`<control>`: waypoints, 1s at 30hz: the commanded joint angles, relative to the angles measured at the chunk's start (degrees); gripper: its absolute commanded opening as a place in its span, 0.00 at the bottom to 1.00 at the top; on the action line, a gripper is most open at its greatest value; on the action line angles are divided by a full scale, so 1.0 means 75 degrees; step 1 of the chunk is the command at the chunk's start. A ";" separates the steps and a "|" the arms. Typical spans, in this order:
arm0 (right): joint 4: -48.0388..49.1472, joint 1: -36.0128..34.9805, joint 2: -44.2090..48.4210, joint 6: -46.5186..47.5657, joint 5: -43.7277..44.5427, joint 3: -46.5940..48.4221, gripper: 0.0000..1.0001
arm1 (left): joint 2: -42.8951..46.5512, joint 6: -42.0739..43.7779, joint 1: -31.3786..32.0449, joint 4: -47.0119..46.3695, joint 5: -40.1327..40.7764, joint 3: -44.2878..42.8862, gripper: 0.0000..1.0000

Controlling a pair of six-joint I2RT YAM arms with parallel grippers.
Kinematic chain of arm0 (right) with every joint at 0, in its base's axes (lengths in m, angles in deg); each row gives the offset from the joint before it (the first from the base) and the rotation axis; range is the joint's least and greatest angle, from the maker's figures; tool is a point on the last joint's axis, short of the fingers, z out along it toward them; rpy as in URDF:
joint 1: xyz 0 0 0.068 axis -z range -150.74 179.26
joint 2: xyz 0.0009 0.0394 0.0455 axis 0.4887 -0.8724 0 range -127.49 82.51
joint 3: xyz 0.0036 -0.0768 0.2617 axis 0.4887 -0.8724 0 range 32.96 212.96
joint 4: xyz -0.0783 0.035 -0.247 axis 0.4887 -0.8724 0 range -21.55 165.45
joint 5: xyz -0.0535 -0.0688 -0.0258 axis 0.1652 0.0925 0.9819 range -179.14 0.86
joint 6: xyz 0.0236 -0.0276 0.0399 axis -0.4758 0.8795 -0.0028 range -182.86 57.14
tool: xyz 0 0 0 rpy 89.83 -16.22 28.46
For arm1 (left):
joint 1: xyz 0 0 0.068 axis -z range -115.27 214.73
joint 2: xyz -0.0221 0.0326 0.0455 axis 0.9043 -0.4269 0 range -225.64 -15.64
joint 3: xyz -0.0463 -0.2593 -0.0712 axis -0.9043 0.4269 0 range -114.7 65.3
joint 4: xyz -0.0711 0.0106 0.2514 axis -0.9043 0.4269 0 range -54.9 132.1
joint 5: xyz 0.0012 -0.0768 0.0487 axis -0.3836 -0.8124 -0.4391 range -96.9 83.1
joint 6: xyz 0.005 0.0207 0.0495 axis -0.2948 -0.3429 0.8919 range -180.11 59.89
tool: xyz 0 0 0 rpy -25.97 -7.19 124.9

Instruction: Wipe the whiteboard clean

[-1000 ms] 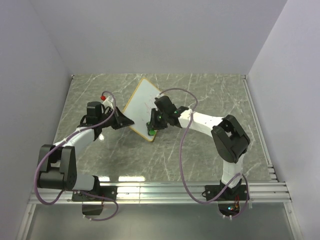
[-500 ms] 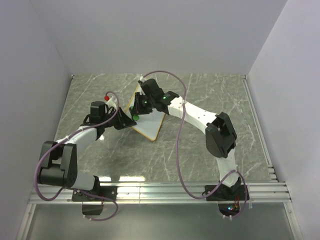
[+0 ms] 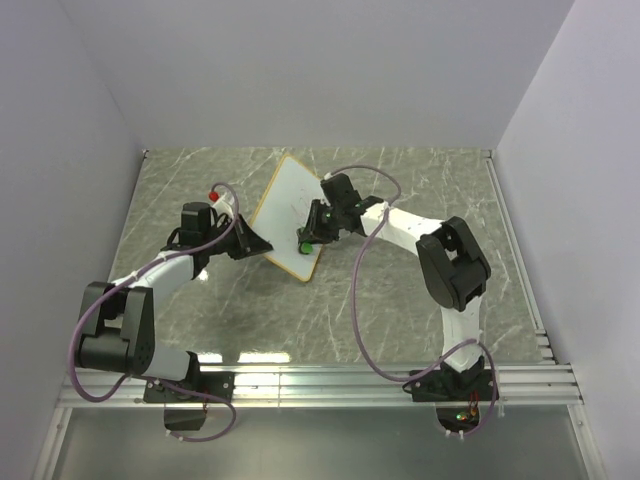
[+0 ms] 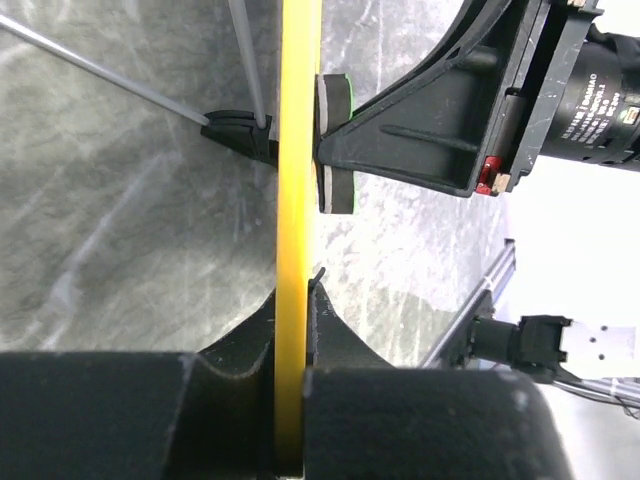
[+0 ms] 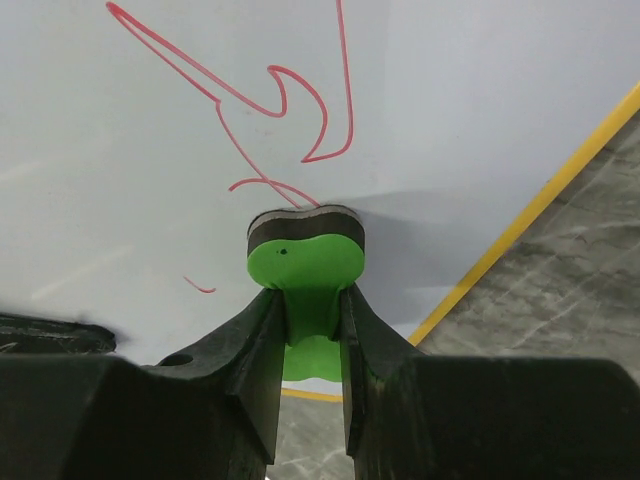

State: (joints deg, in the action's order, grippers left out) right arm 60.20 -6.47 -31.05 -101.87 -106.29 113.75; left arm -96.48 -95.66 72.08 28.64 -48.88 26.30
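The whiteboard [image 3: 290, 212] is held tilted above the marble table, its white face toward the right arm. My left gripper [image 3: 252, 243] is shut on its yellow frame edge [image 4: 297, 250]. My right gripper [image 3: 312, 238] is shut on the green bow-shaped eraser [image 5: 305, 262], whose dark pad is pressed against the board's face [image 5: 150, 150] near its lower corner. Red scribbles [image 5: 270, 110] remain just above the eraser. In the left wrist view the eraser [image 4: 335, 145] shows edge-on against the board.
A small red part sits on my left gripper's mount, left of the board. White walls enclose the table at the back and sides. A metal rail [image 3: 330, 385] runs along the near edge.
My right gripper has swept the eraser to the board's left edge and back near its lower right corner. The left gripper keeps the board held in much the same place.
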 commanded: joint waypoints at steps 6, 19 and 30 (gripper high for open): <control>-0.0228 -0.0194 -0.1392 -0.0296 0.0025 0.1961 0.00 | 0.0126 0.0111 0.0121 0.1023 -0.0274 -0.0436 0.00; -0.0241 -0.0932 -0.0820 -0.0788 -0.0573 0.2235 0.00 | -0.0144 -0.0147 0.0144 0.0568 -0.0169 -0.0507 0.00; -0.0546 -0.0418 -0.1510 -0.0776 -0.0175 0.2950 0.00 | 0.0161 0.0099 0.0144 0.0838 -0.0274 -0.0460 0.00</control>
State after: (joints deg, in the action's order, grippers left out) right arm 54.21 -10.97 -39.71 -106.65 -106.88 132.55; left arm -97.73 -94.76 71.95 34.45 -46.50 24.16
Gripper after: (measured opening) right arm 0.298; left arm 0.084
